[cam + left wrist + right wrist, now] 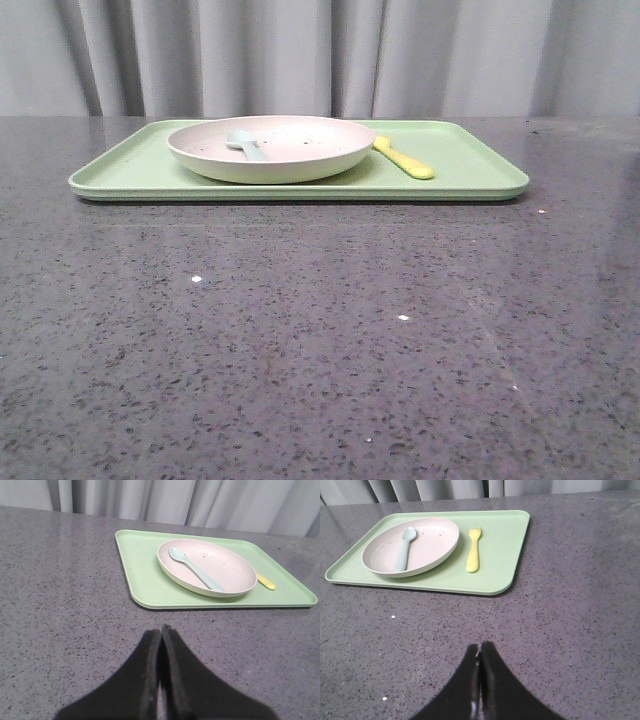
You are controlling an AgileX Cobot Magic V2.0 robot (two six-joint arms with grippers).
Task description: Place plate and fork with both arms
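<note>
Light-green tray (480, 172) flat on the dark speckled table (320, 340), toward the far side, in front of a pale grey curtain (300, 50)

On the tray, toward the robot's left half: off-white plate (270, 160) with dark speckles and a raised rim, sitting upright and wholly inside the tray's edge

Inside the plate: pale blue spoon (195, 569), bowl end toward the far rim, handle running across the plate's floor toward the near rim; nothing else visible in the plate

Beside the plate, on the bare tray to the robot's right: yellow fork (473, 550), lying flat, tines pointing away from the robot, handle toward the near edge; just beside the plate's rim, contact hard to judge from the front view, a narrow strip of tray showing between them in the right wrist view

Remaining right part of the tray bare green

Left gripper (161, 645) well back from the tray, over bare table, black fingers pressed together with nothing between them

Right gripper (480, 660) likewise well apart from the tray, over bare table, fingers closed against each other and holding nothing

A few small white specks (196, 278) scattered on the table nearer the robot
</note>
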